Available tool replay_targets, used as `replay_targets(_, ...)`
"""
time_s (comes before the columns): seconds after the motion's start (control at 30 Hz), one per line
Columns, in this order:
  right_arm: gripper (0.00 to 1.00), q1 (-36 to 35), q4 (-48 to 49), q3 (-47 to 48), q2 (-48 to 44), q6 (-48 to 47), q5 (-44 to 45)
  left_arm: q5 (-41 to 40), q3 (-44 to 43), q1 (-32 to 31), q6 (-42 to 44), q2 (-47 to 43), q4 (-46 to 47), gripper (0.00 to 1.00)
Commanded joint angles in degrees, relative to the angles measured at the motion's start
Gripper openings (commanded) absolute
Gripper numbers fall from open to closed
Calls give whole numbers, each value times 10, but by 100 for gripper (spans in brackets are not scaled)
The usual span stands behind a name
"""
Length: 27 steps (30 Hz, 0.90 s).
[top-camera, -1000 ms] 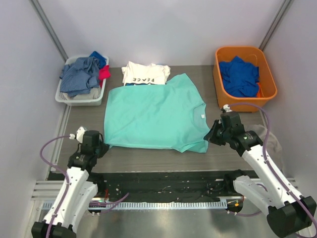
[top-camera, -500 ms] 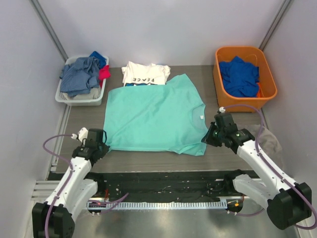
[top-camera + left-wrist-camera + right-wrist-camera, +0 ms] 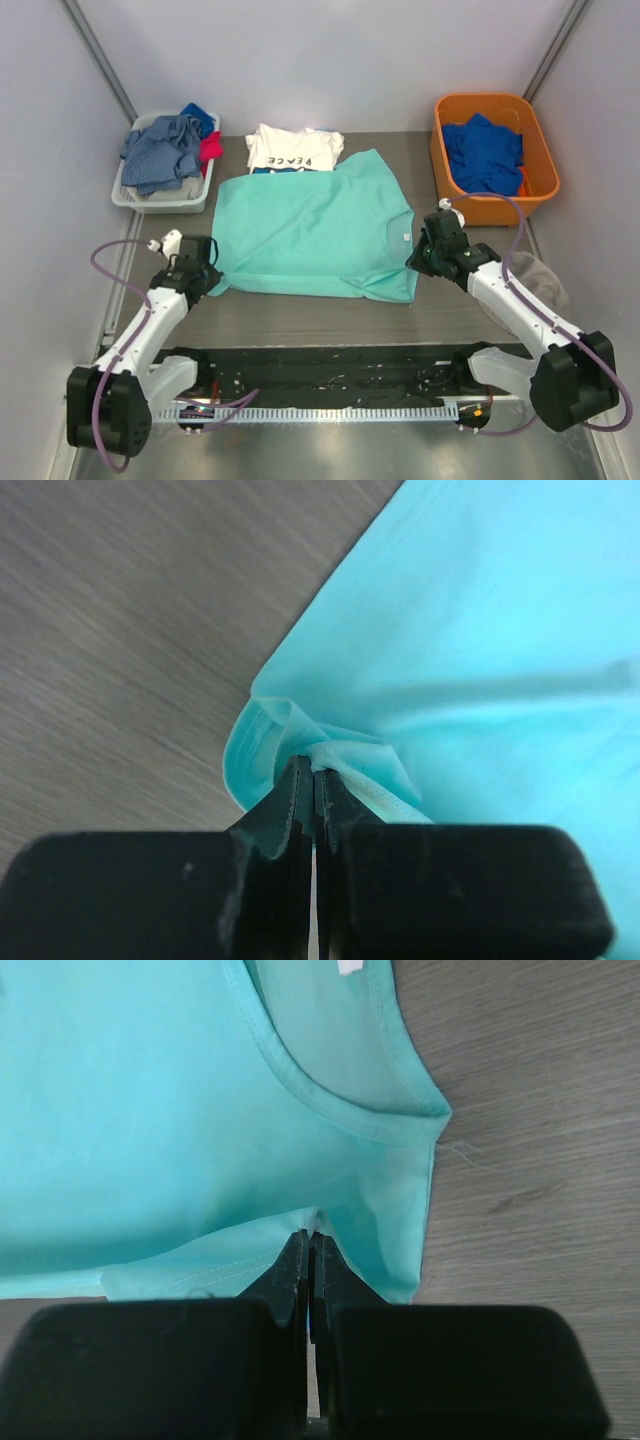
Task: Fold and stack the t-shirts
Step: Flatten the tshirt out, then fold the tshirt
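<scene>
The mint-teal t-shirt point(image 3: 310, 235) lies spread on the table's middle, neck to the right. My left gripper point(image 3: 212, 279) is shut on its near left hem corner, bunched at the fingertips in the left wrist view point(image 3: 313, 765). My right gripper point(image 3: 416, 258) is shut on the shoulder fabric beside the collar, seen in the right wrist view point(image 3: 310, 1235). Both pinched edges are drawn in over the shirt. The white "PEACE" t-shirt point(image 3: 294, 148) lies folded at the back, its near edge under the teal shirt.
A white basket point(image 3: 160, 198) at the back left holds grey-blue denim-like clothes point(image 3: 160, 150) and red and blue items. An orange bin point(image 3: 493, 205) at the back right holds a royal blue garment point(image 3: 484, 152). A grey cloth point(image 3: 545, 280) lies by the right arm.
Both grippers have moved away from the near edge toward the back, carrying the shirt's near edge with them. The shirt's near part has drawn back and folded over.
</scene>
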<state>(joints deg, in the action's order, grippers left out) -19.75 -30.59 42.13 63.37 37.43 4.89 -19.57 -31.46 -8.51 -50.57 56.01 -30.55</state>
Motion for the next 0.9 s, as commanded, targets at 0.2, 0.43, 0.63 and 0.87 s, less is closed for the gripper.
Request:
replay_targets(0.2,1,13,58,41,42,-14,28,-19,-69,0,66,74,65,0)
replay_targets(0.43,1,21,65,48,57,-22,28,-7,-90,0,79,126,75,0)
replay_targets(0.63,1,31,69,47,66,-28,23,-16,-101,0,82,150,79,0)
replay_targets(0.87,1,44,78,51,78,-34,16,-24,-122,0,90,181,86,0)
